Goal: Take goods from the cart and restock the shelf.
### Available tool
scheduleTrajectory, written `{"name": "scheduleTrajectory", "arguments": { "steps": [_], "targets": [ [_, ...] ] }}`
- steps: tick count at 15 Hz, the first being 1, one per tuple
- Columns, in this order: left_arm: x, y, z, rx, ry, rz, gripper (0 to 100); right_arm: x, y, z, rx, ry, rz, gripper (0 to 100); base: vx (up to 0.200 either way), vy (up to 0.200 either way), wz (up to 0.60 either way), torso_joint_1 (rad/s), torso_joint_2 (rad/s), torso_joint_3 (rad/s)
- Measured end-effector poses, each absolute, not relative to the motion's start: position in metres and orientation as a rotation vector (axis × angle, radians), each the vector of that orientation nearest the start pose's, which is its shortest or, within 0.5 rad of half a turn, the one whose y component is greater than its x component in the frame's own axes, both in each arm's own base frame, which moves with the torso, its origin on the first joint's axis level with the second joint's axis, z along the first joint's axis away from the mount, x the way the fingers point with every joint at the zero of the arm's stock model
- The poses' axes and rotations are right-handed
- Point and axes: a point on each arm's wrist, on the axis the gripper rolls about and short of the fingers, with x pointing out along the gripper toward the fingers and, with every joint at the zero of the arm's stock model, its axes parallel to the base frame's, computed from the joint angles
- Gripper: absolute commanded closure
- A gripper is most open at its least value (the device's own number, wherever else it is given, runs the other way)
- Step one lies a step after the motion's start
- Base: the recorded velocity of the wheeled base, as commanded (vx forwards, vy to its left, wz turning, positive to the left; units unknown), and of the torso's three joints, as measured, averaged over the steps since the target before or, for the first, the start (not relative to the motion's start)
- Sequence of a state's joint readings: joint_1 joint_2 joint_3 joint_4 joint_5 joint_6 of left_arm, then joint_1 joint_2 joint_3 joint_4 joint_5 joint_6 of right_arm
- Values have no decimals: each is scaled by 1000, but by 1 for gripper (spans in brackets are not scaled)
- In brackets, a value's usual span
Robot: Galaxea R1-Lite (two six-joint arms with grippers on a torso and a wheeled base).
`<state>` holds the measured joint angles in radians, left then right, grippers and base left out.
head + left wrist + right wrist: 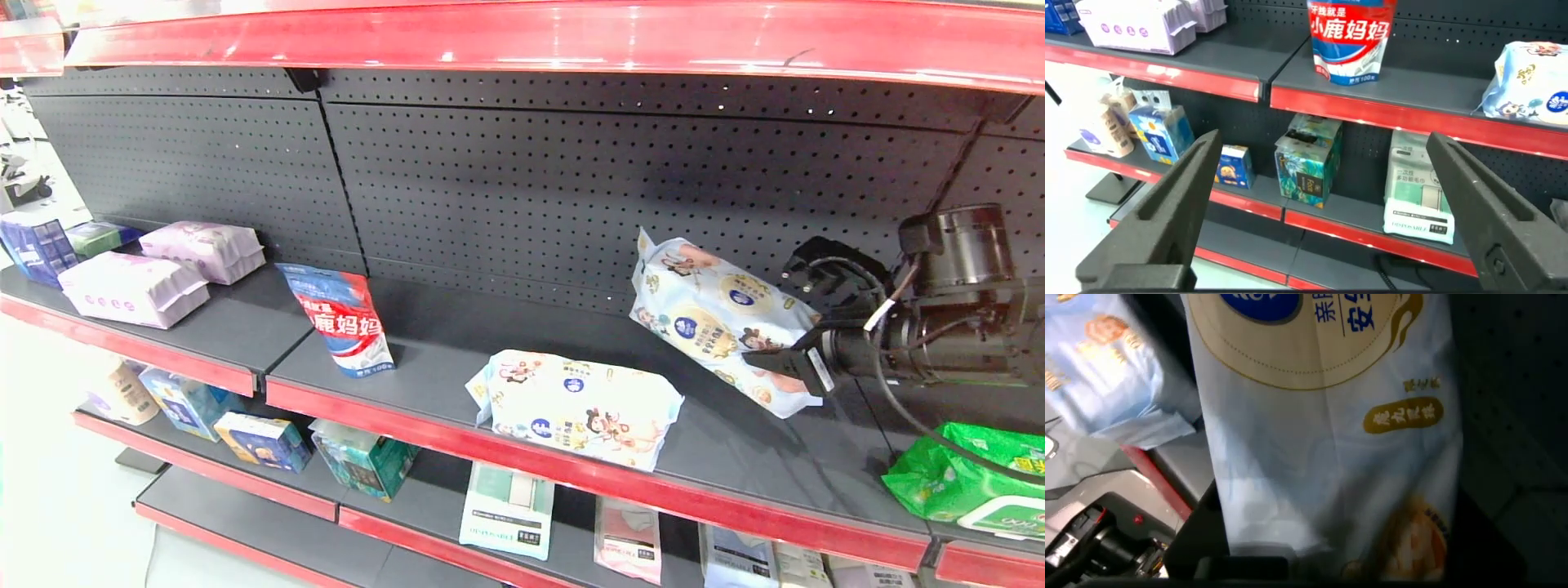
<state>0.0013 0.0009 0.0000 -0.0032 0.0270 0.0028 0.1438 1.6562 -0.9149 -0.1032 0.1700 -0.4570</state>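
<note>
A light-blue wipes pack point(710, 314) is held tilted above the dark middle shelf point(457, 327), in front of the perforated back panel. My right gripper point(780, 317) is shut on this pack's right end, one finger above and one below. In the right wrist view the pack point(1323, 457) fills the space between the dark fingers point(1200, 547). A second, similar pack point(575, 404) lies flat near the shelf's red front edge. My left gripper point(1323, 204) is open with nothing in it, held in front of the lower shelves.
A red-and-blue pouch point(347, 318) stands upright left of centre. Purple tissue packs point(135, 286) lie at the far left and a green pack point(963, 482) at the far right. Boxes and packets point(367, 461) line the lower shelves. Bare shelf lies between the pouch and the tilted pack.
</note>
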Motion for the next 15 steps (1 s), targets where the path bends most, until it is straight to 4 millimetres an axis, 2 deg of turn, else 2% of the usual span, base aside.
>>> {"name": "scheduleTrajectory", "arguments": {
  "steps": [9,15],
  "targets": [
    [-23,1,76,3,-2,28,0,354,71,148,-594,521,609,100,0,0,0,0,0,0],
    [-23,1,76,3,-2,28,0,360,93,121,-619,576,682,100,0,0,0,0,0,0]
  ]
}}
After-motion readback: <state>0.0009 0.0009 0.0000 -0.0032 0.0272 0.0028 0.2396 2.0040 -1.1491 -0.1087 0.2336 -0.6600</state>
